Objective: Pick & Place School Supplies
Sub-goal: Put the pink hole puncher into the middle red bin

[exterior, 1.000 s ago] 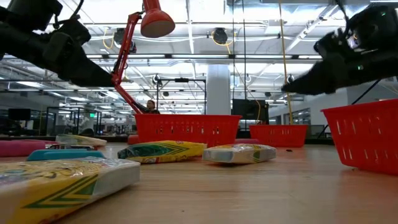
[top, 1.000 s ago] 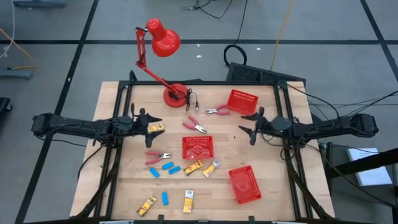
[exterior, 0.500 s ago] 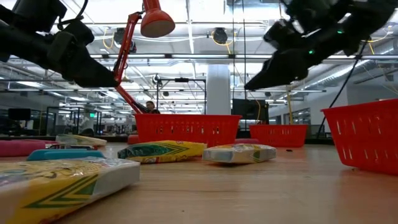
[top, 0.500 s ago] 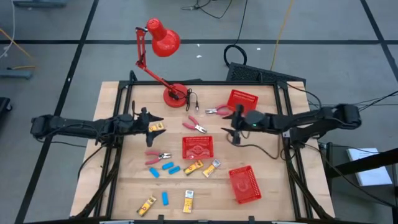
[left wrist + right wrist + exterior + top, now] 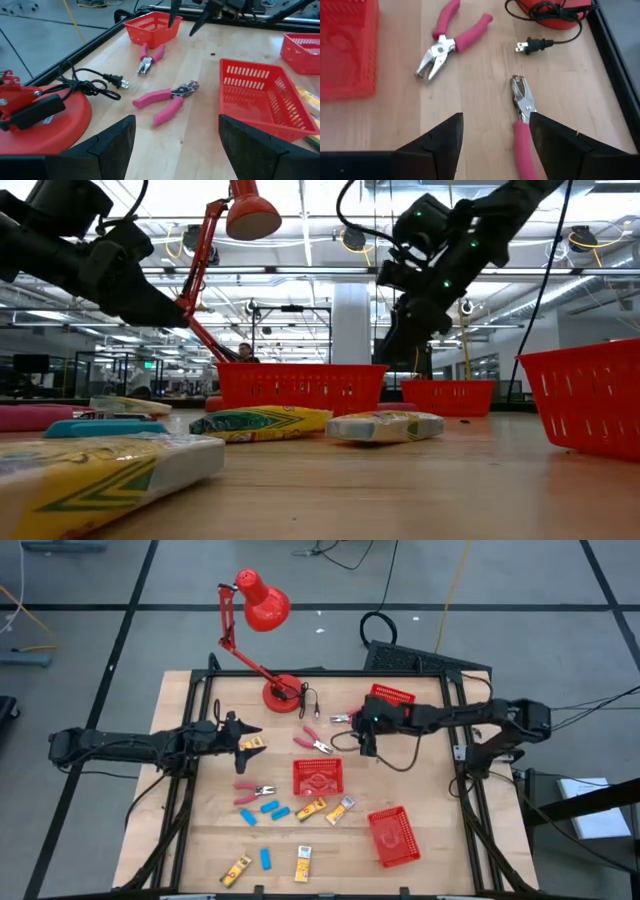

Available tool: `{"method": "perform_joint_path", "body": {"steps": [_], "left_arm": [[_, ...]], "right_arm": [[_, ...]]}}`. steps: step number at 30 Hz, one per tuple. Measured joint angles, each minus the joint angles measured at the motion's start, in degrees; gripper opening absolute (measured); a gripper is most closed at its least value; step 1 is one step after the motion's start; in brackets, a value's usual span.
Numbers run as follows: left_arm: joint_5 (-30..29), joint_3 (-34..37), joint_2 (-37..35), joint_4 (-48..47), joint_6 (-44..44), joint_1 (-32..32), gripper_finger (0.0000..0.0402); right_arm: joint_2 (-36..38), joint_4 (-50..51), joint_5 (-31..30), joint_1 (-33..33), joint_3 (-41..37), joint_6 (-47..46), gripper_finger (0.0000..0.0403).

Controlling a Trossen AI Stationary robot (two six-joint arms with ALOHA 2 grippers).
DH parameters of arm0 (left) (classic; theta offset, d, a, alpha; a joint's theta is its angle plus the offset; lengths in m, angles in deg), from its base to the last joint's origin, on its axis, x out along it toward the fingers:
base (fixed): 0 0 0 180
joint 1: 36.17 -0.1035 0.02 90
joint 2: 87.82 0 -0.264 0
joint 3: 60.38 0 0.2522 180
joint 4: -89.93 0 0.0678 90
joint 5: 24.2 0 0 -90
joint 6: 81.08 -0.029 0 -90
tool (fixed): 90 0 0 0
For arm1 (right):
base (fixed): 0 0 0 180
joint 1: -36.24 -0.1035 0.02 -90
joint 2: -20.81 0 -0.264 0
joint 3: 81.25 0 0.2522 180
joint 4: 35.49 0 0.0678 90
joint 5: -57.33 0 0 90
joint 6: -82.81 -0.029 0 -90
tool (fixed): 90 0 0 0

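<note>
Above red-handled tool (image 5: 522, 115) nr back basket (image 5: 392, 697): R claw (image 5: 495, 137) spread, empty; L claw (image 5: 172, 145) likewise.

overhead, table-level, two close wrist views

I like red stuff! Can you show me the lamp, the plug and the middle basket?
lamp (image 5: 264, 602), high view, on its shade.
plug (image 5: 534, 45), right wrist view, on its black body.
middle basket (image 5: 318, 777), high view, on its mesh floor.

I see the pliers (image 5: 522, 130) cut off at the frame edge, handles hidden behind my right pincer (image 5: 495, 145).
</note>
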Motion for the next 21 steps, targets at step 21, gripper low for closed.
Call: {"method": "perform_joint_path", "body": {"steps": [21], "left_arm": [[1.66, 0.0, 0.0, 1.19, -1.06, -1.97, 0.0285]], "right_arm": [[-10.51, 2.9, 5.4, 6.2, 4.04, 2.84, 0.0222]]}}
